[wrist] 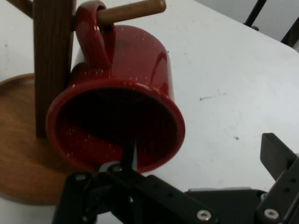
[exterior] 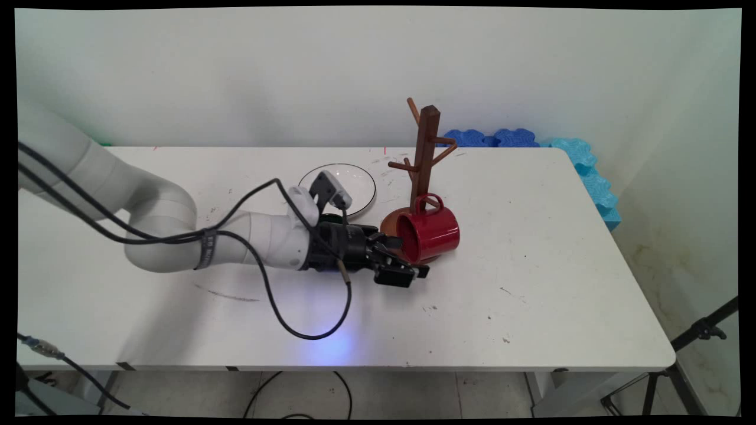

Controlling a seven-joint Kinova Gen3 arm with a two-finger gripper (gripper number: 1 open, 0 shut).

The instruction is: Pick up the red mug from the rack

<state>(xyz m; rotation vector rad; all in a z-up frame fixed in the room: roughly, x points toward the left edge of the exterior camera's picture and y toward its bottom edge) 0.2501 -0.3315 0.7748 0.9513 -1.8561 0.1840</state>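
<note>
A red mug (exterior: pixel 431 233) hangs by its handle on a low peg (wrist: pixel 135 10) of a wooden mug tree (exterior: pixel 425 153), and its mouth faces my gripper. The mug (wrist: pixel 131 60) lies against the tree's post (wrist: pixel 51 60), above the round wooden base (wrist: pixel 18 154). My gripper (exterior: pixel 410 257) is low over the table, at the mug's left, and open. In the hand view one finger (wrist: pixel 128 151) reaches into the mug's mouth. The other finger (wrist: pixel 278 156) stands well outside the mug's wall, over bare table. The gripper (wrist: pixel 201 156) holds nothing.
A white plate (exterior: pixel 360 177) lies behind the wrist, left of the tree. Blue foam pieces (exterior: pixel 590 171) line the table's far right corner. A black cable (exterior: pixel 307 333) loops down onto the table under the arm. A tripod leg (exterior: pixel 700 333) stands off the table's right end.
</note>
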